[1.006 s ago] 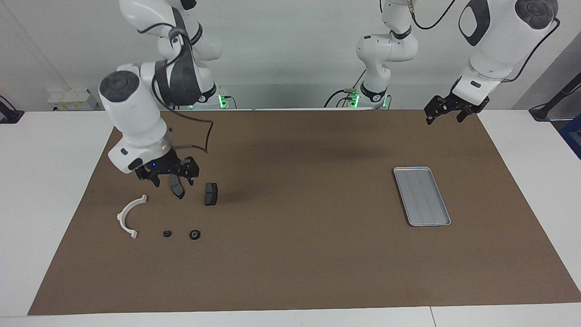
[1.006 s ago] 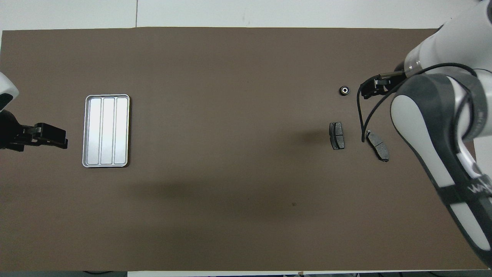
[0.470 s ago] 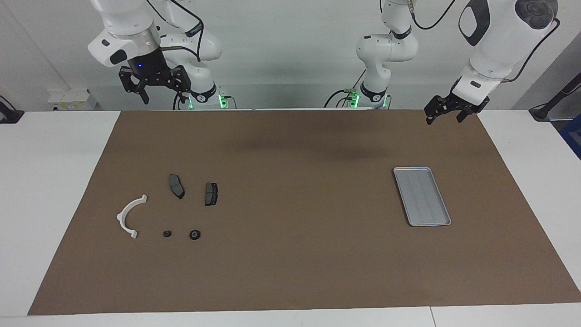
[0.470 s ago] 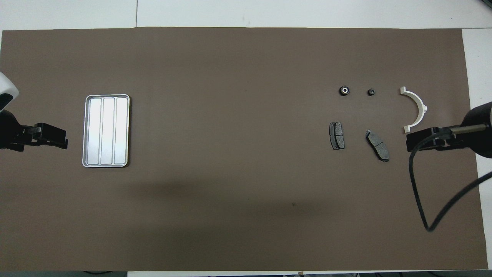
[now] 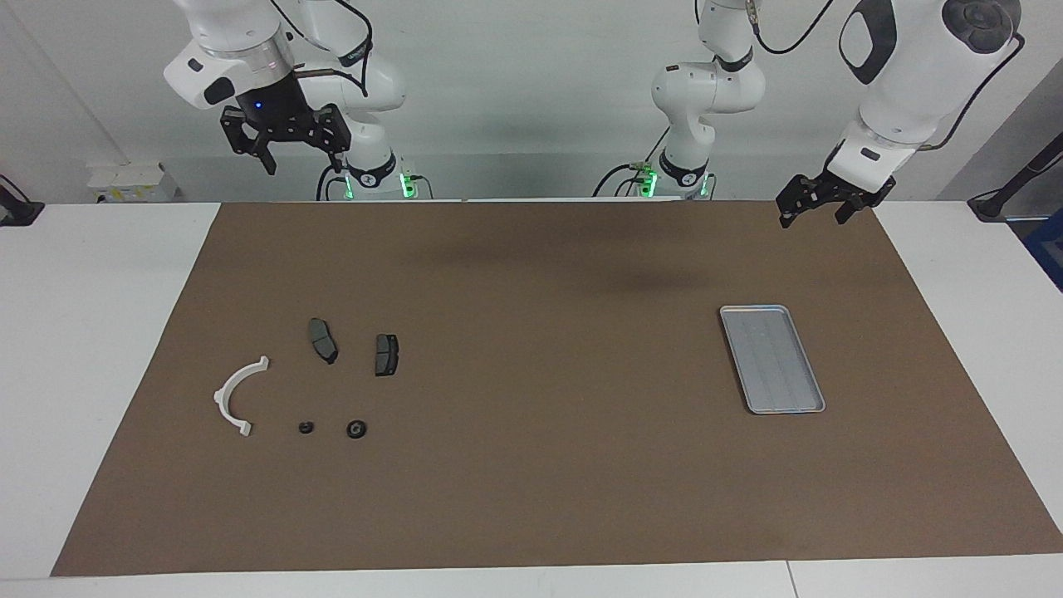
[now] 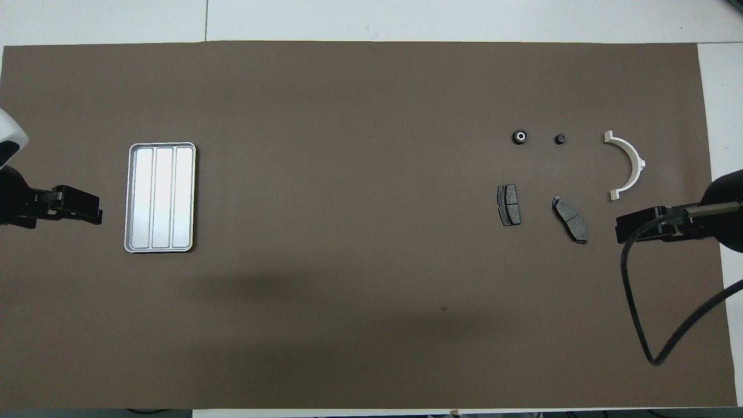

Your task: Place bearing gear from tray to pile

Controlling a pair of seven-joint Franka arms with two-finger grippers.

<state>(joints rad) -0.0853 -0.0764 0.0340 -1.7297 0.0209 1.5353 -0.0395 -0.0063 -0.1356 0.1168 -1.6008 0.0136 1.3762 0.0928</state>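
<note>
The tray (image 5: pixel 772 358), at the right of the facing frame with its long axis running up-frame, carried nothing. Two small round parts (image 5: pixel 356 428) lay at lower left within the pile (image 5: pixel 241 395), below the two dark pads (image 5: pixel 386 355). The right pincer (image 5: pixel 286 143) hung high at upper left, open and unladen, the nearer arm. The left pincer (image 5: pixel 818 203) waited open and unladen above the tray.
</note>
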